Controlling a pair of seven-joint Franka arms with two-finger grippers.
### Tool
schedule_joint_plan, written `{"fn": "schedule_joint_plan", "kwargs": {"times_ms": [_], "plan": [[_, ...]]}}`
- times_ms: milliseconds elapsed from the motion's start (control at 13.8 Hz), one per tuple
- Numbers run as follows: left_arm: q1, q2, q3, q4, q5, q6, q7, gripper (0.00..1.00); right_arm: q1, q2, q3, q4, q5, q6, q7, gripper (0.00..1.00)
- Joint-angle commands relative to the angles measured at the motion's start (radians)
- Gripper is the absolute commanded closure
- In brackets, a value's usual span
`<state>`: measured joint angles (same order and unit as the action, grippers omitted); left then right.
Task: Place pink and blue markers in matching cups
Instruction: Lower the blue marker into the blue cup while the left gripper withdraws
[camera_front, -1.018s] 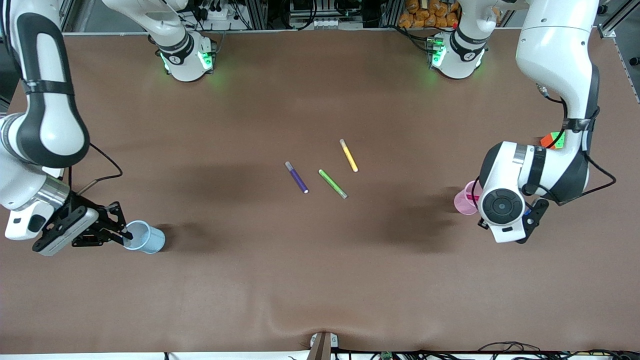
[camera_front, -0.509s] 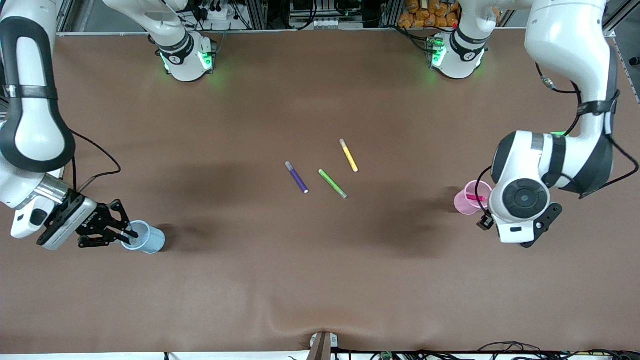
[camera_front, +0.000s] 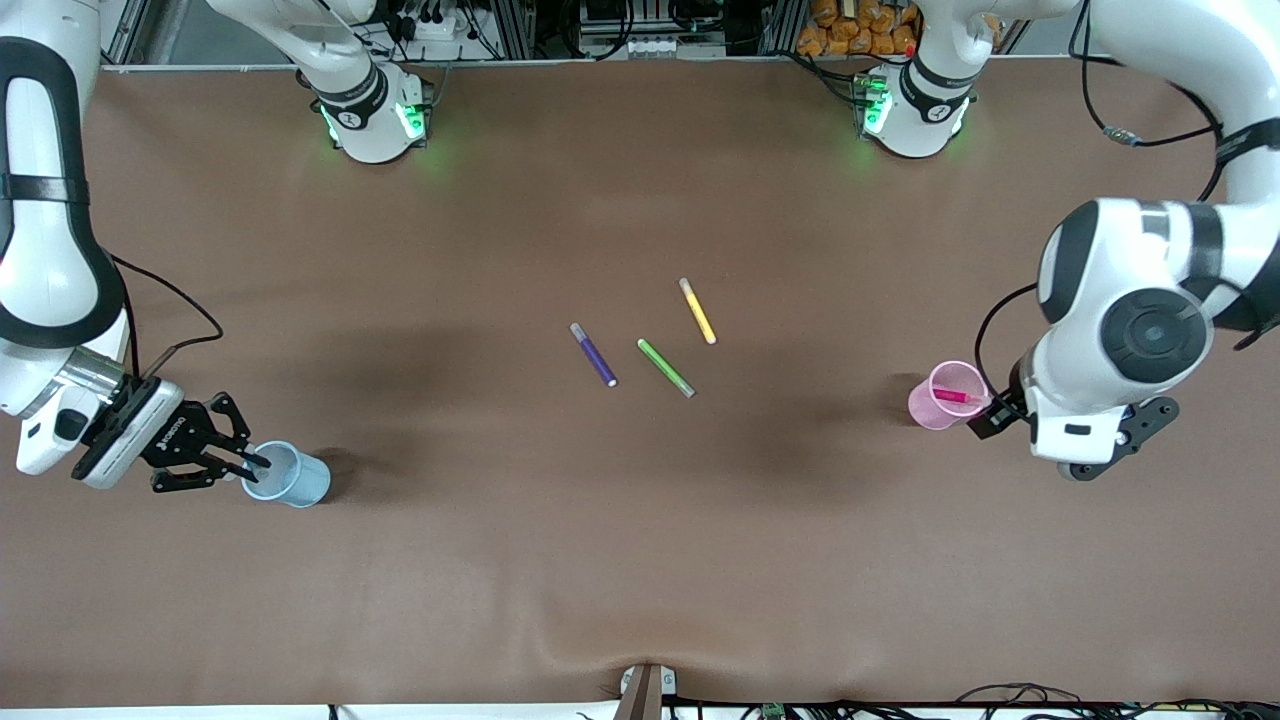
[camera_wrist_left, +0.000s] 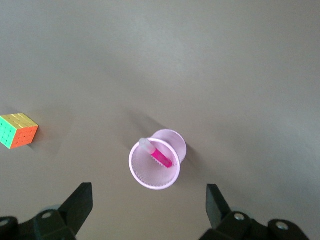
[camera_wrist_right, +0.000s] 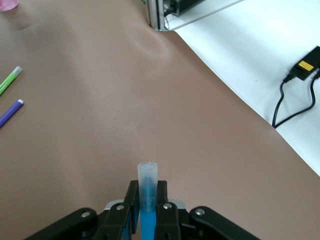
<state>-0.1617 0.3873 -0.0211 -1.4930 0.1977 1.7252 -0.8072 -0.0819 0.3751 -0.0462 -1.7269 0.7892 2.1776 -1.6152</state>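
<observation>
Brown tabletop: left gripper (camera_wrist_left: 147, 212), fingers spread, lifts off the pink cup (camera_front: 943, 394), pink marker (camera_front: 954, 397) inside (half done), while right gripper (camera_front: 243, 462) clamps the blue marker (camera_wrist_right: 148, 197) at the blue cup (camera_front: 290, 474)'s nine-o'clock rim.

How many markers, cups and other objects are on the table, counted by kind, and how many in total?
Markers: 5: pink marker in the pink cup, blue marker in the right gripper, purple marker, green marker, yellow marker.
Cups: 2: pink cup, blue cup.
Puzzle cubes: 1: colourful cube.
Total: 8.
</observation>
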Motion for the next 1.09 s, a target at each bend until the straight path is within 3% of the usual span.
{"fn": "schedule_joint_plan", "kwargs": {"times_ms": [0,1018], "plan": [[0.022,-0.060,-0.003,-0.010,-0.052,-0.015,0.094,0.00,-0.032,0.007,0.017,-0.008,0.070,-0.035,-0.115,1.00],[0.063,-0.283,0.004,-0.018,-0.115,-0.182,0.469,0.00,-0.099,0.120,0.019,0.000,0.223,-0.114,-0.535,1.00]]}}
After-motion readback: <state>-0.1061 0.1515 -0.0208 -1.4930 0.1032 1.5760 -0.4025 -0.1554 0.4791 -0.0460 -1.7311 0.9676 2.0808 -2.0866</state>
